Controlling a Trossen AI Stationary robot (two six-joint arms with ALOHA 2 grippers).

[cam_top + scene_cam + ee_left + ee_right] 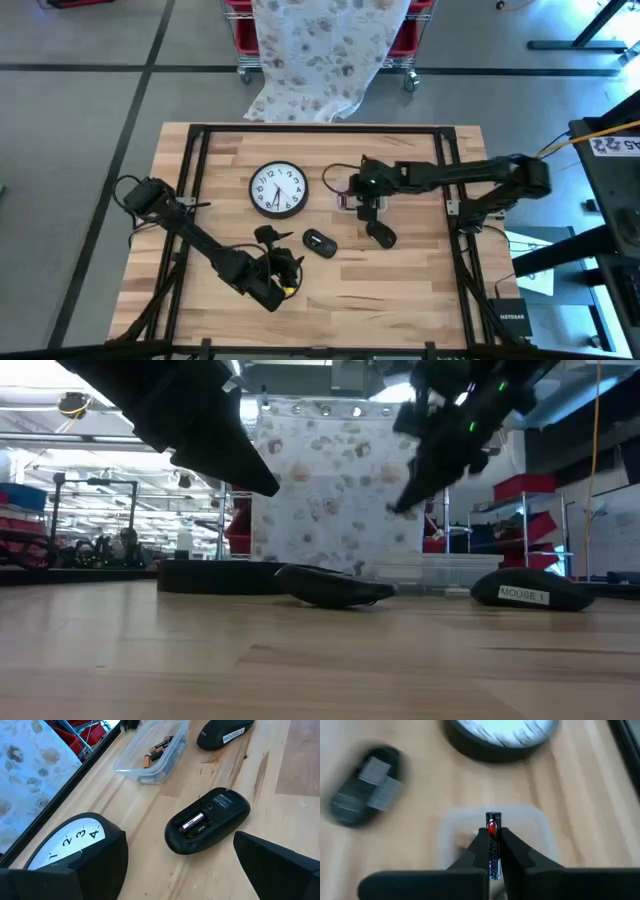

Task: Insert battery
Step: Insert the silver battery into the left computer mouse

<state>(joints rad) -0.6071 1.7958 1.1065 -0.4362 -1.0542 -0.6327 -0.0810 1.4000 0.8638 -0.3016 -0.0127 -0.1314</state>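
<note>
Right wrist view shows the right hand (492,845) gripping a battery (492,851) above the clear battery tray (530,827). Next it probably must carry the battery to the open mouse (207,820), which already holds one cell. The left hand (175,870) waits wide just beside that mouse, near the wall clock (278,190); it could obstruct.

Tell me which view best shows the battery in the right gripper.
The right wrist view: the battery stands pinched between the right gripper fingers, over the clear tray. The other views do not show it clearly.
</note>
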